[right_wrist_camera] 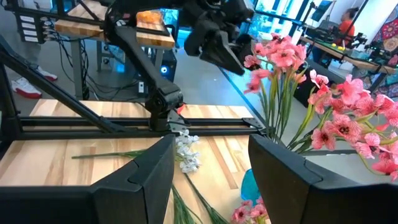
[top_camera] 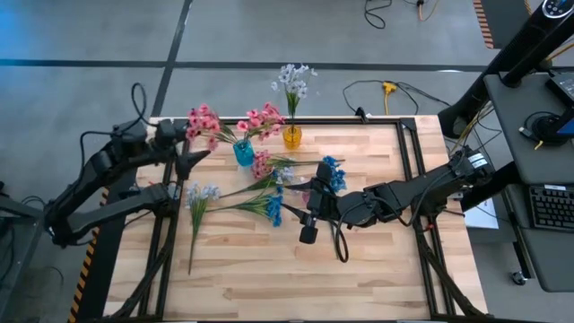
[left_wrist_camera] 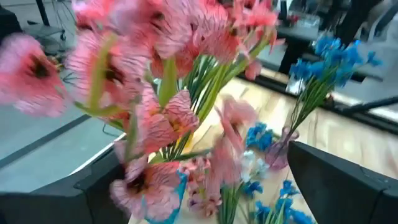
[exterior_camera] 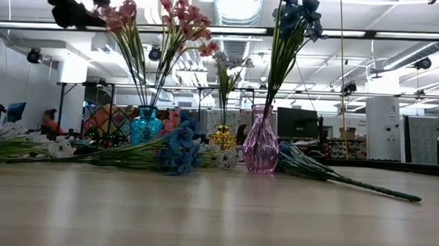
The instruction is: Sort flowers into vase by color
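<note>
Left claw (top_camera: 191, 152) raised just beside the pink flowers (top_camera: 235, 123) standing in the blue vase (top_camera: 243, 152), fingers spread wide, nothing gripped; pink blooms close before the open fingers (left_wrist_camera: 62, 202) in the left wrist view. Right claw (top_camera: 311, 215) high over the desk (top_camera: 377, 269), well apart from the blue vase toward the right, fingers parted, nothing visibly held. White-lavender spray (top_camera: 292, 82) upright in the yellow vase (top_camera: 292, 136) just right of the blue vase. Blue spray (exterior_camera: 294, 22) upright in the pink vase (exterior_camera: 261, 147). Loose flowers (top_camera: 235, 199) lying flat on the desk in front of the blue vase.
</note>
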